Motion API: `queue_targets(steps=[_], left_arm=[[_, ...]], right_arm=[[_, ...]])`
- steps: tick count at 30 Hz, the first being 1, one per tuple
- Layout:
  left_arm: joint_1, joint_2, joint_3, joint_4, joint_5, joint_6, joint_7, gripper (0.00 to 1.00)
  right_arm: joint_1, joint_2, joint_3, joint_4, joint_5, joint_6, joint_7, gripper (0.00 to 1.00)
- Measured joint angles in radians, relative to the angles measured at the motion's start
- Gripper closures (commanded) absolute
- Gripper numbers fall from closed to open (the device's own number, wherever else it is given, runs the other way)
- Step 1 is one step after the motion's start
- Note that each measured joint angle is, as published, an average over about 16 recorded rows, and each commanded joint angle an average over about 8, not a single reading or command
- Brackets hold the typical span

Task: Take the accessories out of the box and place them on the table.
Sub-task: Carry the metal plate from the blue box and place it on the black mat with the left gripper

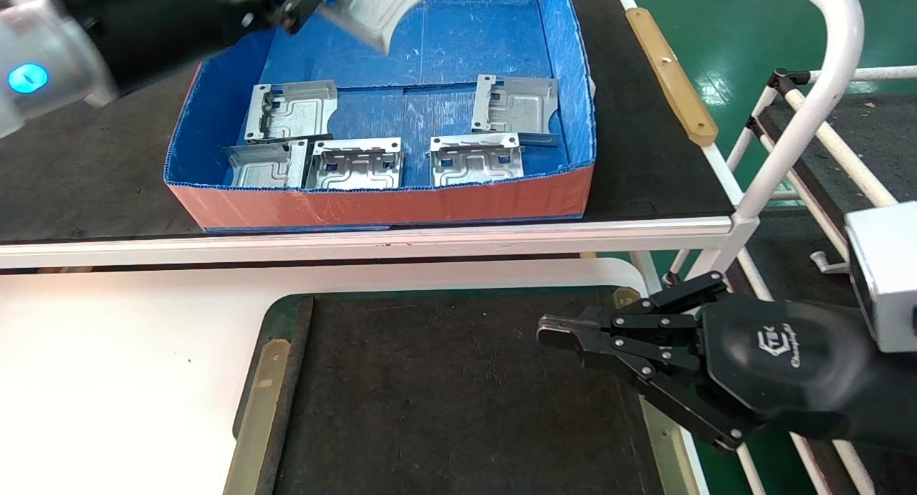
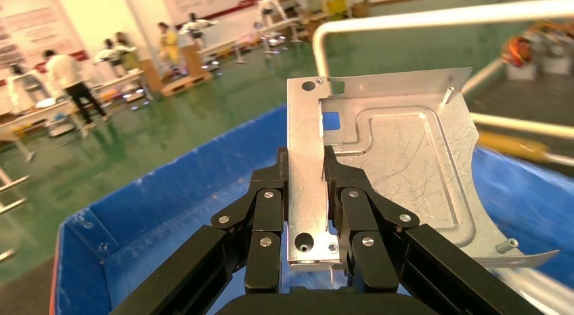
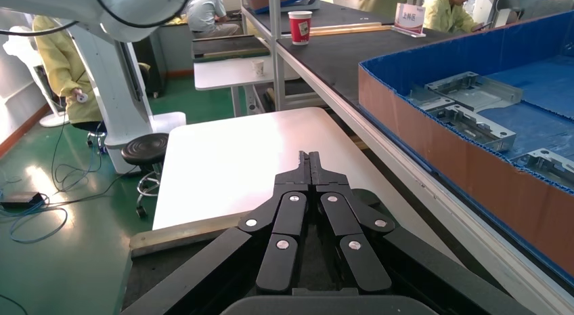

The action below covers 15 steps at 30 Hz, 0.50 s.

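My left gripper (image 1: 301, 4) is shut on the flange edge of a silver plate (image 1: 380, 8) and holds it raised over the back of the blue box (image 1: 215, 108). In the left wrist view the gripper (image 2: 306, 167) clamps the plate (image 2: 399, 152) by its bent strip. Several more silver plates lie in the box, such as one at the back left (image 1: 292, 109), one at the back right (image 1: 516, 104) and one at the front (image 1: 356, 164). My right gripper (image 1: 555, 332) is shut and empty over the right edge of the black felt mat (image 1: 444, 395); it also shows in the right wrist view (image 3: 311, 159).
The box stands on a black-topped bench with a white rail edge (image 1: 358, 241). The white table (image 1: 129, 359) lies in front. A white tube frame (image 1: 802, 108) rises at the right. A red cup (image 3: 300, 26) stands far off on the bench.
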<state>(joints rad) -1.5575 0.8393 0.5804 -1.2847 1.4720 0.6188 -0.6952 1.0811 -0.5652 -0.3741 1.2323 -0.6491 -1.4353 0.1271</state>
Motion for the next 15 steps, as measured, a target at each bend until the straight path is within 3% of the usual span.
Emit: queue_targets(steps=[8, 15], left_arm=[[0.091, -0.112, -0.088, -0.041, -0.251, 0.205, 0.217, 1.00], [0.179, -0.156, -0.181, 0.024, -0.477, 0.438, 0.475, 1.00]], right_arm=[[0.000, 0.000, 0.000, 0.000, 0.000, 0.000, 0.000, 1.00], [0.000, 0.000, 0.000, 0.000, 0.000, 0.000, 0.000, 1.00]])
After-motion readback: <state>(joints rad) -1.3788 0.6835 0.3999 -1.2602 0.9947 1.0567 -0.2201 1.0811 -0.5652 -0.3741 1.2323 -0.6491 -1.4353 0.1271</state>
